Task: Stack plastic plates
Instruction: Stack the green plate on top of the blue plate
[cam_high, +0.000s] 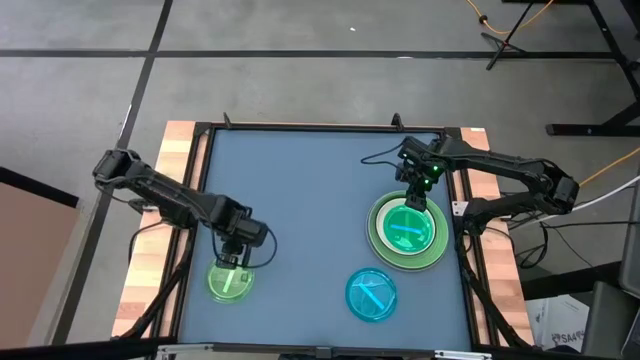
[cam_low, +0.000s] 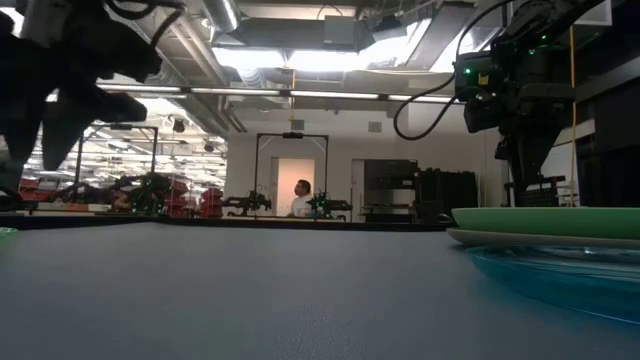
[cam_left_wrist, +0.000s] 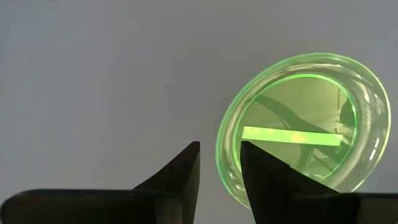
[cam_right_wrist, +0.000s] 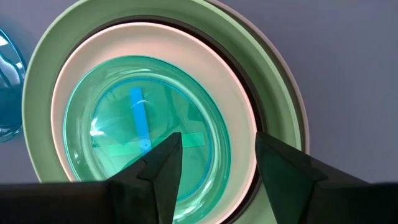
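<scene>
A stack of plates (cam_high: 407, 231) sits at the table's right. From the bottom it is a grey rim (cam_right_wrist: 303, 134), light green (cam_right_wrist: 43, 81), a thin black rim, white (cam_right_wrist: 71, 74), and a teal-looking translucent small plate (cam_right_wrist: 118, 118) on top. My right gripper (cam_high: 415, 196) (cam_right_wrist: 217, 155) hangs open above the stack's far part. A small translucent green plate (cam_high: 231, 281) (cam_left_wrist: 298, 124) lies flat at the near left. My left gripper (cam_high: 236, 258) (cam_left_wrist: 219, 163) is open above its far rim and held clear of it. A small translucent blue plate (cam_high: 371, 294) lies flat at near centre.
A raised dark frame (cam_high: 320, 127) runs around the blue-grey table, with wooden strips (cam_high: 170, 190) outside it. The table's middle and far part are bare surface. In the low view the stack (cam_low: 560, 224) shows at the right, and a person (cam_low: 301, 198) stands far off in the room.
</scene>
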